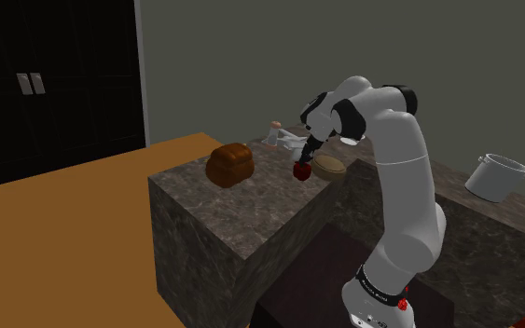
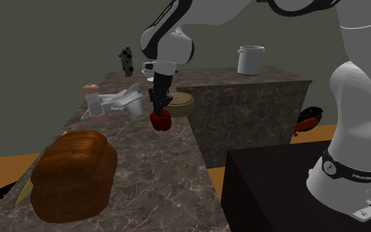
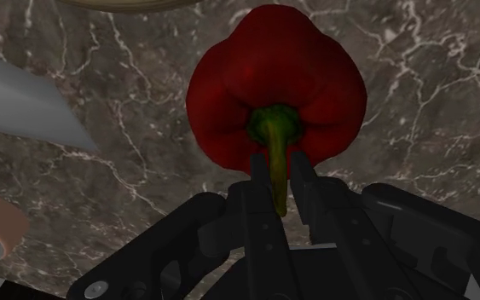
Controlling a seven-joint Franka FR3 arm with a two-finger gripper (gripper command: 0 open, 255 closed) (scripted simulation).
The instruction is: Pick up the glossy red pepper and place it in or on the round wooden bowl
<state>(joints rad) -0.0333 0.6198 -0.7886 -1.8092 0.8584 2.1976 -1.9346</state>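
Dark marbled counter (image 1: 260,200) w/ bread loaf (image 1: 229,164), round bowl (image 1: 328,168), white obj. (image 2: 121,100) & small shaker (image 2: 92,100) on top

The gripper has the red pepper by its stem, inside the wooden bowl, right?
No. The gripper does clasp the red pepper by its stem, but the pepper hangs beside the wooden bowl, not inside it; the second exterior view shows this.
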